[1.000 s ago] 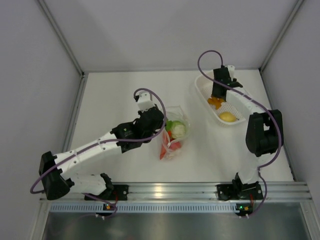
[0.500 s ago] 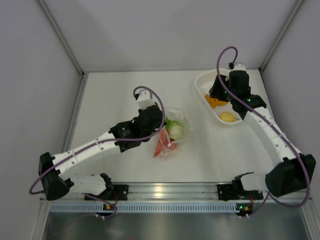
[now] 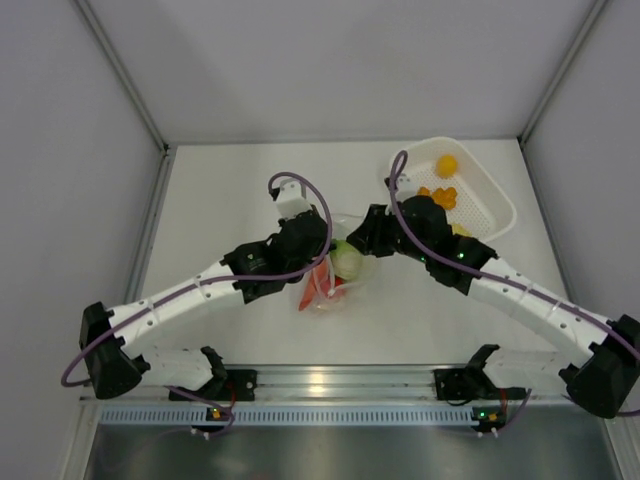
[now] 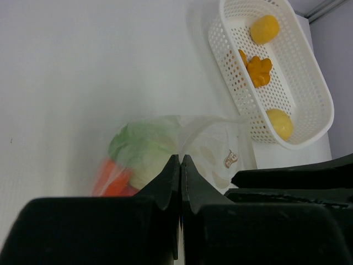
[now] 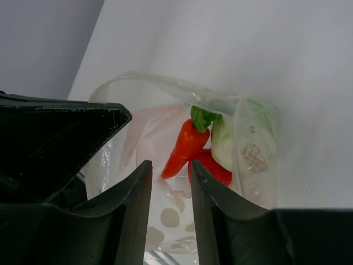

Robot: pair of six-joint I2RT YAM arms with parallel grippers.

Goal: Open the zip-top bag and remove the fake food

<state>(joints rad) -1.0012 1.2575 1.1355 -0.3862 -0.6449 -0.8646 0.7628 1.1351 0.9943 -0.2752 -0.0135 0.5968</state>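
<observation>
The zip-top bag (image 3: 325,290) (image 4: 215,143) (image 5: 165,132) lies mid-table, clear with pale dots. My left gripper (image 3: 322,252) (image 4: 180,157) is shut on its upper edge. My right gripper (image 3: 365,232) (image 5: 170,165) is at the bag's open mouth from the right, jaws apart, with dotted film showing in the gap. Three pieces of fake food sit inside: a pale-green ball (image 3: 347,262) (image 4: 144,146), an orange carrot (image 5: 186,148) and a red ball (image 5: 215,170). The other fake food, an orange ball (image 3: 447,163) (image 4: 265,28), an orange lumpy piece (image 3: 443,195) (image 4: 258,70) and a lemon (image 4: 279,123), lies in the basket.
The white perforated basket (image 3: 500,205) (image 4: 320,105) stands at the back right, just behind my right forearm. Grey walls close the table on the left, back and right. An aluminium rail with both arm bases runs along the near edge.
My right gripper left the basket and swung left to the bag's mouth, jaws narrowing. The orange ball now shows in the basket. The bag shifted slightly left and nearer.
</observation>
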